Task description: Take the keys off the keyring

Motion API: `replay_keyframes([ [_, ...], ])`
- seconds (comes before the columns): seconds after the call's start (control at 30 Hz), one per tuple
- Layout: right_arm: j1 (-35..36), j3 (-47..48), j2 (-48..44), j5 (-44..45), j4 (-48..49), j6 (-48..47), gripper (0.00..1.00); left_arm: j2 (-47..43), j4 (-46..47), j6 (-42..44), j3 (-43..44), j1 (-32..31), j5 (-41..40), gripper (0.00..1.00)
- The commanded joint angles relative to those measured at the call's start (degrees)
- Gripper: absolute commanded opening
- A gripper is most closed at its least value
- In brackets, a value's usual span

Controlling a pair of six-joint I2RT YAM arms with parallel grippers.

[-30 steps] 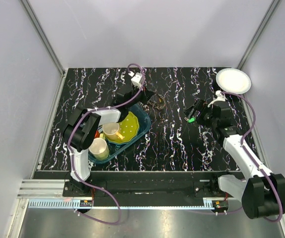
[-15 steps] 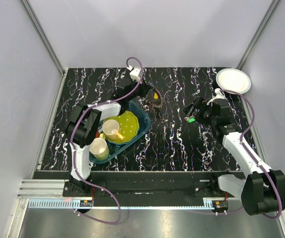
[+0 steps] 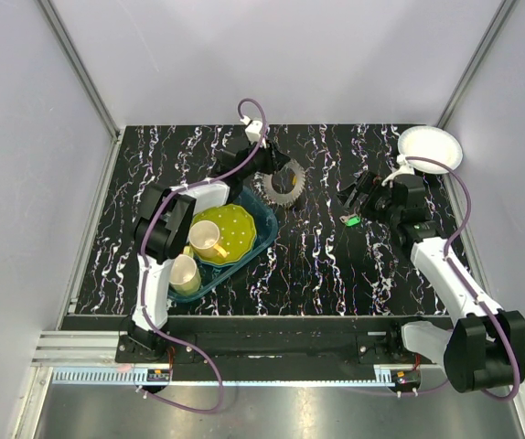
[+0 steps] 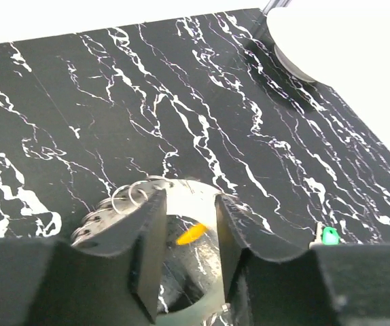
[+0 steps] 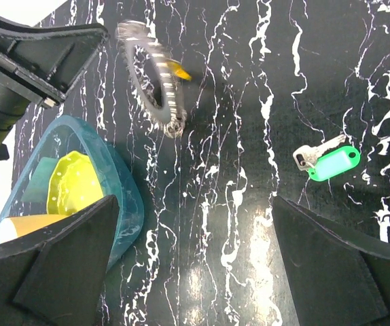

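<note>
One key with a green tag (image 5: 327,163) lies loose on the table (image 3: 317,265), well apart from the keyring (image 3: 283,181), so I judge it already off. An orange tag (image 4: 191,234) shows inside the ring, so at least one key seems left to take.

Left gripper (image 3: 267,167) reaches to the far middle of the table, just past the tray (image 3: 264,229). Jaws narrow. In the left wrist view the ring's near rim crosses the gap between the fingers (image 4: 147,238), and the rest of the loop fans out beyond the tips. Reads as letting go of the rim. The right wrist view backs this: the ring stands tilted on edge, not flat, with its upper end next to the left gripper's tip. Likely reason — letting go lays the ring and its orange tag on the table, where a second gripper can reach it.

Right gripper (image 3: 361,197) hovers near the green-tagged key, jaws spread wide, nothing between them. Its camera looks across at the ring. The spot suits an approach from the right toward the orange tag.

Risk, my judgement: the loop is loose, so a pull on the tag may drag the ring along instead of freeing the key.

White plate (image 3: 430,148) sits at the far right corner, clear of the work
</note>
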Motion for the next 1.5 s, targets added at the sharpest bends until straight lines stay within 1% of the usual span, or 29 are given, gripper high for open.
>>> replay_keyframes([
  [0.0,0.14,4.52,-0.28,1.06,-2.38,-1.82,1.00,-1.07,1.08,-1.60,2.65,0.34,4.15,0.51],
  [0.03,0.05,5.13,-0.72,1.32,-3.69,-1.83,1.00,-2.11,0.91,-1.68,2.74,0.42,4.59,0.54],
  [0.1,0.05,5.75,-1.77,2.64,-5.19,-2.18,1.00,-3.52,0.56,-1.86,2.39,0.25,5.65,0.56],
  [0.2,0.14,6.98,-3.62,2.91,-8.18,-2.35,1.00,-7.04,-0.67,-1.60,1.68,0.33,7.75,0.70],
  [0.23,0.14,7.68,-4.06,2.91,-9.93,-2.18,1.00,-9.13,-1.46,-1.34,1.60,0.33,8.28,0.80],
  [0.3,0.05,8.48,-5.29,3.78,-11.87,-0.69,1.00,-11.60,-4.62,0.07,0.98,0.33,9.78,0.88],
  [0.37,0.14,10.49,-6.25,3.27,-15.12,-1.21,1.00,-16.35,-6.29,0.69,-1.56,0.25,10.31,0.99],
  [0.5,0.14,13.66,-8.28,1.33,-19.78,-1.65,1.00,-25.22,-10.42,0.87,-7.01,-0.37,11.28,0.99],
  [0.53,0.14,14.01,-8.89,0.89,-20.14,-1.13,1.00,-28.63,-11.74,0.86,-7.98,-0.46,11.37,0.99],
  [0.6,0.14,14.19,-10.74,-1.48,-20.23,0.54,1.00,-32.34,-15.69,1.04,-11.49,-0.81,12.06,0.99],
  [0.63,0.05,14.45,-11.44,-2.10,-20.31,1.07,1.00,-36.10,-17.79,1.21,-12.72,-1.07,12.59,0.99],
  [0.67,0.14,14.54,-12.84,-3.41,-20.40,1.60,1.00,-38.23,-18.86,2.00,-15.34,-1.33,13.21,0.99],
  [0.7,0.05,14.63,-13.63,-4.12,-20.40,1.78,1.00,-42.25,-19.83,2.18,-16.59,-1.68,13.30,0.99],
  [0.77,0.14,14.46,-16.00,-5.26,-20.84,1.60,1.00,-46.23,-21.68,2.45,-19.57,-2.56,13.39,0.99],
  [0.8,0.14,14.19,-16.80,-5.18,-21.10,1.51,1.00,-48.25,-22.03,1.84,-22.55,-2.74,12.95,0.99],
  [0.9,0.05,13.49,-20.49,-3.78,-22.69,-0.68,1.00,-55.71,-23.78,0.95,-26.25,-3.09,13.91,0.99],
  [1.03,0.14,11.65,-24.79,-2.10,-23.48,-2.18,1.00,-60.48,-23.27,0.78,-30.21,-3.35,14.00,0.99],
  [1.2,0.05,12.17,-26.12,-2.10,-23.83,-2.09,1.00,-65.65,-23.44,2.18,-32.24,-4.58,13.13,0.99],
  [1.3,0.14,13.13,-25.95,-2.10,-24.36,-2.44,1.00,-68.12,-24.31,5.69,-33.39,-7.22,9.97,0.99],
  [1.33,0.05,13.31,-25.69,-2.36,-24.53,-2.35,1.00,-68.39,-26.15,7.44,-33.13,-8.79,9.44,0.99],
  [1.47,0.05,14.02,-25.24,-2.72,-24.54,-2.62,1.00,-69.71,-26.87,9.56,-33.12,-11.18,8.21,0.99],
])
